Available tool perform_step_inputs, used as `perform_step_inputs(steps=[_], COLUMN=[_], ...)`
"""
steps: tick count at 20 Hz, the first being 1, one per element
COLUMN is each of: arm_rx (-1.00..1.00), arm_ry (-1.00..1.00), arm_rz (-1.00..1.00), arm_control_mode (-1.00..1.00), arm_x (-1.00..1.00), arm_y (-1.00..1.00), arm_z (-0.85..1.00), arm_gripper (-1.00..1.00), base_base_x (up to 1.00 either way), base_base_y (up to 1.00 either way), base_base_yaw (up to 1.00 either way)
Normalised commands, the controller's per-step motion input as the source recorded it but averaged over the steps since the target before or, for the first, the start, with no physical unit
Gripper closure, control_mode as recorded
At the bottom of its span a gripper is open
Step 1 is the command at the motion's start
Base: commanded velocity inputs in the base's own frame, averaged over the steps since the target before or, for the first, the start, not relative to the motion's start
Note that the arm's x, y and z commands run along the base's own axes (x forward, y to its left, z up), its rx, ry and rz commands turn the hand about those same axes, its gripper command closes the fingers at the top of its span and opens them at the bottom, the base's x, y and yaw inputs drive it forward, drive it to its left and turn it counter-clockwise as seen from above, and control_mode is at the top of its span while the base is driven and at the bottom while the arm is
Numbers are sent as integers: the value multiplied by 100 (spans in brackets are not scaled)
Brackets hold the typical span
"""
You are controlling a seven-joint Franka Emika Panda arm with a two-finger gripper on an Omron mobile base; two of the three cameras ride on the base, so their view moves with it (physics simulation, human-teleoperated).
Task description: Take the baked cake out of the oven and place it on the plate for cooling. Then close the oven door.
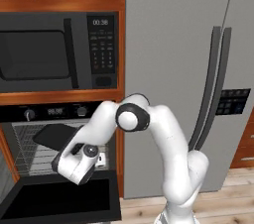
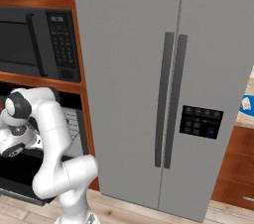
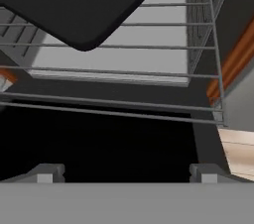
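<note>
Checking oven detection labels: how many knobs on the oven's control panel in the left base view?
2. One knob sits at the panel's left end, the other knob to the right of the small display. The arm may hide more further right.

Microwave (image 1: pixel 58 52) beside grey fridge (image 1: pixel 183 69)

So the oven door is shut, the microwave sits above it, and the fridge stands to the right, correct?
Not quite: the oven door is open, folded down in front of the oven, as the left base view shows. The microwave is above it and the fridge stands to the right.
</note>
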Motion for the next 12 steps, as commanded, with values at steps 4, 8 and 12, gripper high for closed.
perform_step_inputs(steps=[4, 8, 12], arm_rx=[-6, -1, 0], arm_ry=[-30, -32, -31], arm_rz=[-12, -11, -11], arm_control_mode=[-100, -100, -100], arm_x=[-44, -99, -93], arm_y=[50, 52, 51], arm_z=[-15, -14, -3], arm_gripper=[-100, -100, -100], base_base_x=[0, 0, 0], base_base_y=[0, 0, 0], base_base_yaw=[0, 0, 0])
